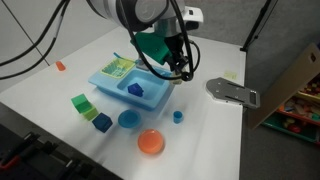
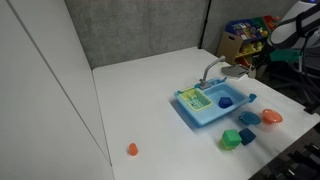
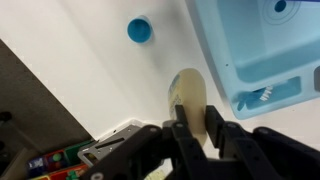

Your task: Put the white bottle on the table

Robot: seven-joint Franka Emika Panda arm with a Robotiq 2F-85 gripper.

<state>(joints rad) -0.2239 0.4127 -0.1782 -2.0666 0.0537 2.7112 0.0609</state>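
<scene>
In the wrist view my gripper (image 3: 198, 135) is shut on the white bottle (image 3: 188, 93), a cream, rounded stubby shape held between the two black fingers. The bottle hangs over the white table (image 3: 90, 70), just beside the edge of the light-blue toy sink (image 3: 245, 60). In an exterior view the gripper (image 1: 180, 68) hovers at the sink's (image 1: 125, 85) far right corner, above the table (image 1: 200, 140); the bottle itself shows there below the fingers. In the exterior view from farther off, the arm (image 2: 288, 35) and gripper show toward the right.
A small blue cup (image 1: 178, 116) (image 3: 139, 30) stands on the table close to the gripper. A grey metal plate (image 1: 232, 92) lies to the right. An orange disc (image 1: 150, 141), a blue round piece (image 1: 128, 119) and green and blue blocks (image 1: 88, 108) lie in front of the sink.
</scene>
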